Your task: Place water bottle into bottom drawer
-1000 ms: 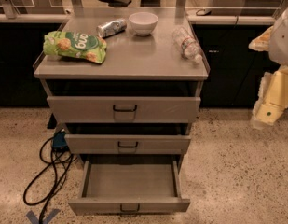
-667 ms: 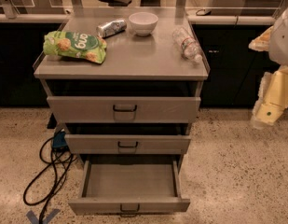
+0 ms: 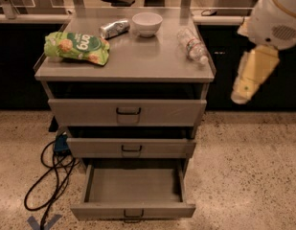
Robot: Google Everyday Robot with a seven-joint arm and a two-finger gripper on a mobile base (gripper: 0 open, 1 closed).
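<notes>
The water bottle [image 3: 193,46], clear crinkled plastic with a pale label, lies on its side at the right side of the cabinet top [image 3: 138,63]. The bottom drawer [image 3: 133,186] is pulled out, and its flat grey inside holds nothing. My gripper [image 3: 245,85] hangs at the end of the pale arm to the right of the cabinet. It is higher than the cabinet top and apart from the bottle. It holds nothing that I can see.
A green snack bag [image 3: 76,47], a silver can [image 3: 114,28] and a white bowl [image 3: 147,23] are also on the cabinet top. The two upper drawers [image 3: 128,111] are slightly ajar. A black cable [image 3: 51,176] loops on the speckled floor at the left.
My arm and gripper have moved a little left, closer to the cabinet's right side. The bottle, the drawers and the other objects have not moved.
</notes>
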